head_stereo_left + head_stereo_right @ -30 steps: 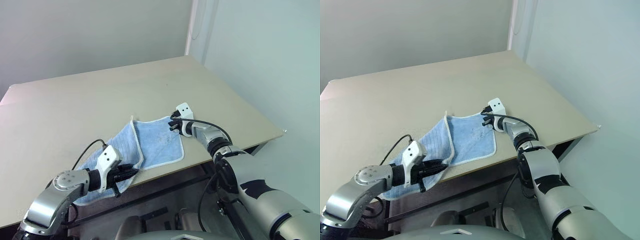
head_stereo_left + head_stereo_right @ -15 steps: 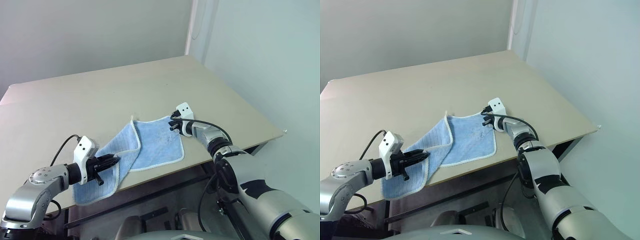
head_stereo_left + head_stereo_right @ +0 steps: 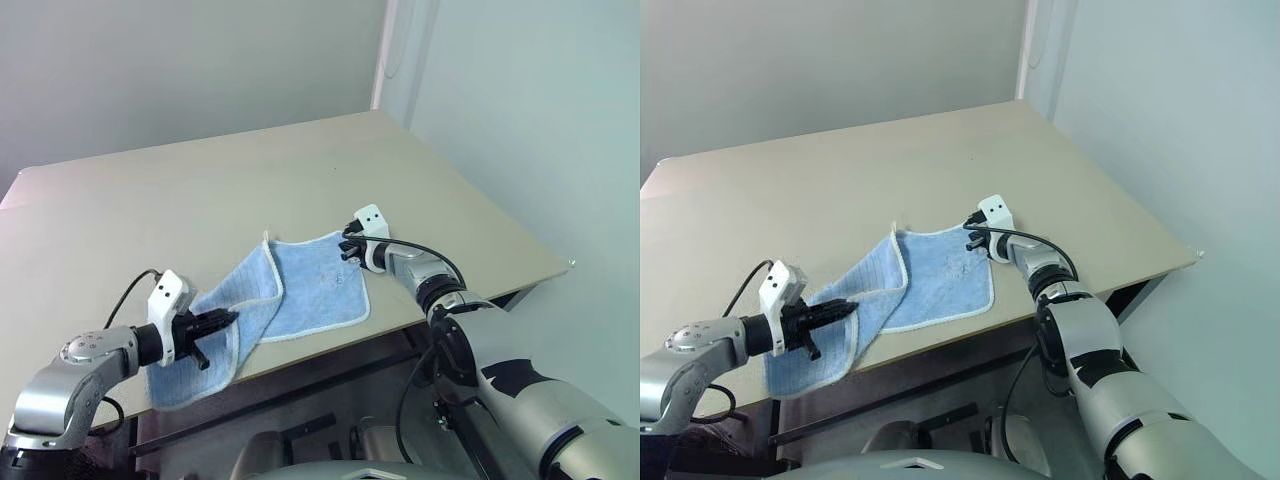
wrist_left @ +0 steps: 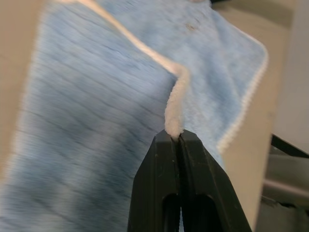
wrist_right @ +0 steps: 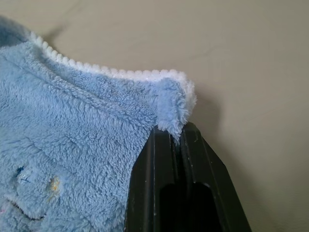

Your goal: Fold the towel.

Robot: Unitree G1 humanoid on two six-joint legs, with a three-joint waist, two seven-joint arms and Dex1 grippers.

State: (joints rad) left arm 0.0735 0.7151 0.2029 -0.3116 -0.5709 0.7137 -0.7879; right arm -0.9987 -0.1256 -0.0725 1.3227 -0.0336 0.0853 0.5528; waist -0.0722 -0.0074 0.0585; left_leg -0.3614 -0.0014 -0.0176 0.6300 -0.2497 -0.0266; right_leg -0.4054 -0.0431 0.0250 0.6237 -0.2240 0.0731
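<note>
The light blue towel [image 3: 290,290] lies on the beige desk [image 3: 200,200], near the front edge of the desk, with one part folded over so that its ribbed side faces up on the left. The left claw [image 3: 232,318] is clenched on the white stitched edging of the towel: in the left wrist view the two black fingers [image 4: 161,193] are pressed together with the white edge [image 4: 174,116] pinched between their tips. This claw holds the left part of the towel a little above the desk, and the cloth hangs down over the front edge below it. The right claw [image 3: 344,248] is also clenched, grasping the far right corner of the towel; in the right wrist view the fluffy corner [image 5: 171,108] sits between the tips of its fingers [image 5: 149,193], low against the desk. Near this corner there are small coloured marks [image 5: 36,186] on the fluffy side, but I cannot read them as writing.
</note>
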